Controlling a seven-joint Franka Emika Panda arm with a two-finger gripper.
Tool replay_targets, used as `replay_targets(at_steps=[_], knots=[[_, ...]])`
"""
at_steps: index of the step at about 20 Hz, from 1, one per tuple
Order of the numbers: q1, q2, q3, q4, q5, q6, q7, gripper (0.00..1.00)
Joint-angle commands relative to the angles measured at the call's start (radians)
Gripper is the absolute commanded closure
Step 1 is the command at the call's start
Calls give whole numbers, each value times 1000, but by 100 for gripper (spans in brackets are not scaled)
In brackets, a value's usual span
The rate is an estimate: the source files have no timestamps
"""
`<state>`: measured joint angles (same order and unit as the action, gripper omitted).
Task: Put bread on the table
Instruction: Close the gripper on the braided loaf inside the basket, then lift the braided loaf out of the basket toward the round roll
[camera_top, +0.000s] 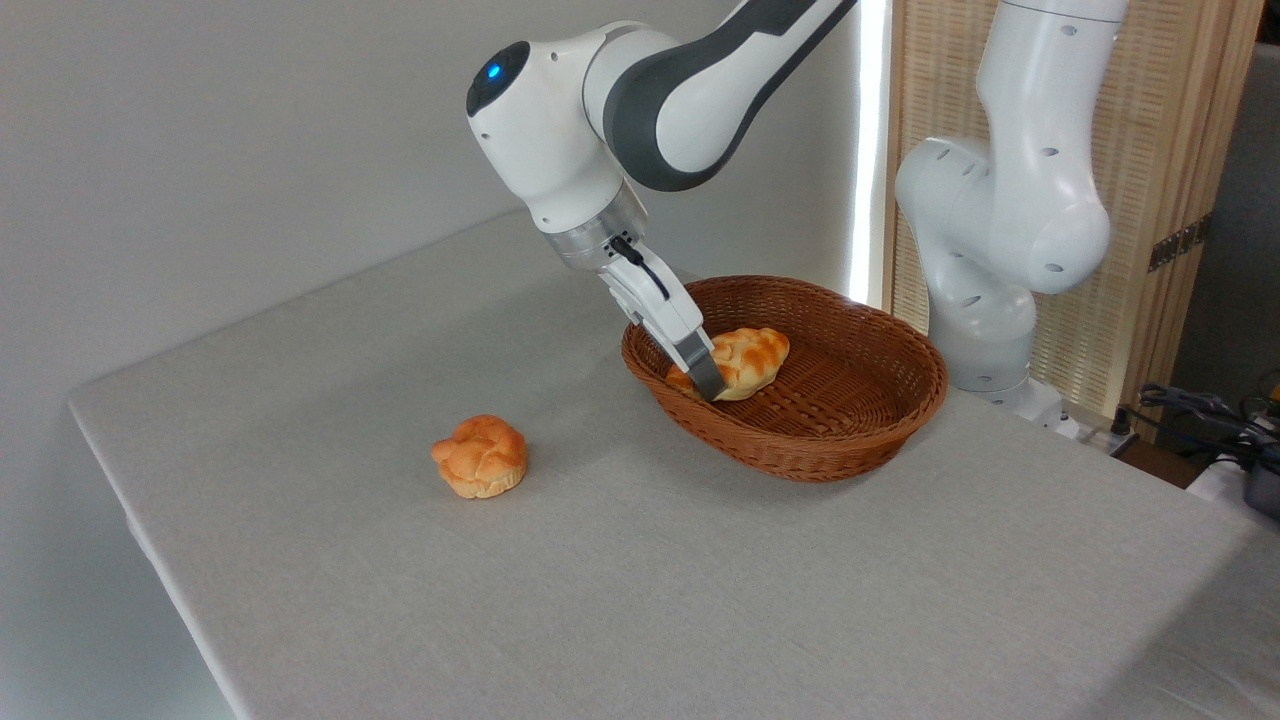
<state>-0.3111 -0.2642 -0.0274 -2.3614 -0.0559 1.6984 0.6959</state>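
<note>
The bread (750, 358), a golden braided loaf, lies inside the brown wicker basket (850, 440) at the centre right of the table (700, 600). My gripper (712, 378) reaches down into the basket at the loaf's left part. One grey finger (703, 368) stands in front of the loaf, and the loaf's left tip shows just past it. The other finger is hidden behind the loaf, so I cannot see whether the jaws press on it. The loaf looks to be resting in the basket.
A small round orange knotted bun (481, 456) sits on the cloth left of the basket. The arm's white base (990, 300) rises behind the basket at the right. Cables (1200, 410) lie past the table's far right edge.
</note>
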Motion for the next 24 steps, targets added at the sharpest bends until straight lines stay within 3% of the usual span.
replay_targets(at_steps=[1,11,19,24], knots=[[-11,-3,14,1,1,-5,17,57],[-11,-12,12,21,2,-94,28,57],[-11,-15,23,171,-8,-253,46,57],[-5,-9,90,319,-65,-179,47,57]])
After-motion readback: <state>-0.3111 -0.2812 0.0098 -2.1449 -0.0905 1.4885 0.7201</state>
